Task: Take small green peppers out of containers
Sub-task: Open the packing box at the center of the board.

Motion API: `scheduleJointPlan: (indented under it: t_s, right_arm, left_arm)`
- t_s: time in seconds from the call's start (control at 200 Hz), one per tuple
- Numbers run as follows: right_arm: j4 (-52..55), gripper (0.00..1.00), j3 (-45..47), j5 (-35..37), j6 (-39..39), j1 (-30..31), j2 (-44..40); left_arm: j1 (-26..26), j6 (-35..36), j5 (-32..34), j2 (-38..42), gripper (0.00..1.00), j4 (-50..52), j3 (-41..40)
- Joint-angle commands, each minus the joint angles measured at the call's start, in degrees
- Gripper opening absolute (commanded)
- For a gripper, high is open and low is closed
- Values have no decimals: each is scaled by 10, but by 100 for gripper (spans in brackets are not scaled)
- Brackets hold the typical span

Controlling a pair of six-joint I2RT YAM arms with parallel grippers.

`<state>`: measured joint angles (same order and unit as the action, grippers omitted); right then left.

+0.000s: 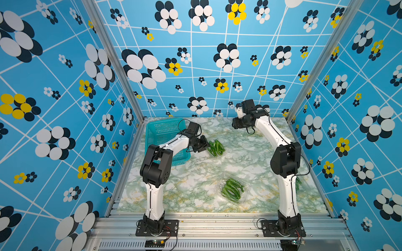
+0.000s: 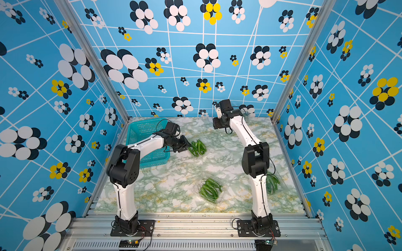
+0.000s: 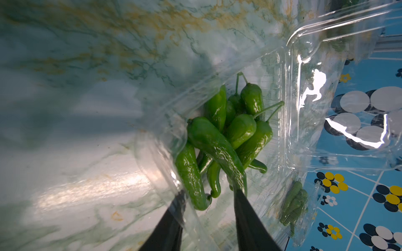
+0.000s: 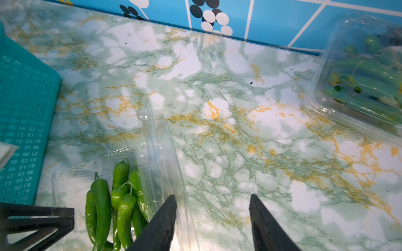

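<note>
Several small green peppers [image 1: 215, 147] [image 2: 197, 147] lie in an opened clear container [image 3: 339, 97] on the marble table, right of the teal basket. My left gripper [image 1: 206, 145] [image 3: 210, 193] is at that bunch, jaws apart; a pepper [image 3: 214, 147] reaches between them and the clear wall [image 3: 165, 165] covers one finger. My right gripper [image 1: 235, 127] [image 4: 212, 196] hangs open above the back of the table, with the clear lid edge [image 4: 156, 139] beside one finger. A second container [image 1: 233, 190] with peppers sits front centre. A third [image 2: 272, 182] is half hidden behind the right arm.
The teal perforated basket [image 1: 165, 139] [image 4: 24, 104] stands at the back left, partly under my left arm. Patterned blue walls enclose the table [image 1: 195, 173] on three sides. An aluminium rail runs along the front.
</note>
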<state>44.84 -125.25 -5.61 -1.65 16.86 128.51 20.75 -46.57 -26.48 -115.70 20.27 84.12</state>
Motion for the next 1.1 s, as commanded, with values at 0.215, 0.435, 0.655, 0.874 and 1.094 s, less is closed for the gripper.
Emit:
scheduleJointPlan:
  t_s: [0.215, 0.435, 0.655, 0.874, 1.094]
  right_arm:
    - [12, 57, 22, -23, 30, 25, -79]
    - [9, 61, 54, 13, 36, 52, -116]
    - [36, 60, 67, -32, 50, 96, -100]
    - [69, 59, 41, -55, 70, 138, -35]
    - [80, 59, -1, -50, 75, 158, 39]
  left_arm:
    - [3, 26, 34, 34, 42, 57, 26]
    - [2, 28, 54, 61, 42, 63, 9]
    - [1, 38, 69, 94, 42, 85, 5]
    - [-7, 37, 76, 155, 42, 81, -43]
    - [-21, 38, 72, 193, 42, 73, -83]
